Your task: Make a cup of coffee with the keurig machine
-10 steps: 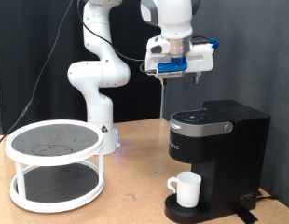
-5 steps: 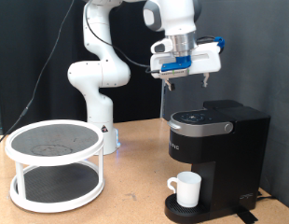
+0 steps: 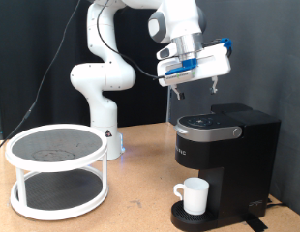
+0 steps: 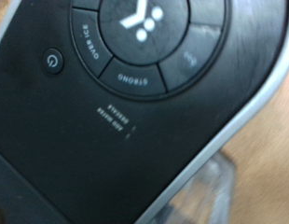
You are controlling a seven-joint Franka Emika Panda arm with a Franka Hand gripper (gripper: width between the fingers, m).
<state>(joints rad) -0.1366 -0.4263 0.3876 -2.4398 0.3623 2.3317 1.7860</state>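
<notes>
**Gripper poised above closed machine, cup in place**

From my remote station I record the gripper (image 3: 178, 85) hanging in the air above the keurig machine (image 3: 225, 164), clear of its lid and touching nothing. Its fingers (image 3: 174, 84) appear as thin dark prongs pointing down; they are spread wide apart, and I see nothing held between them.

The machine stands on the wooden table (image 3: 131, 208) at the exterior view's right, lid down. The cup (image 3: 195, 195) sits upright on the drip tray (image 3: 194, 217) at the machine's base, handle towards the exterior view's left.

The wrist view is filled by the machine's top control panel (image 4: 135, 56), with a round central button, a power button and the label STRONG legible.

A white two-tier stand (image 3: 57, 170) occupies the table at the exterior view's left, well apart from the machine.
</notes>
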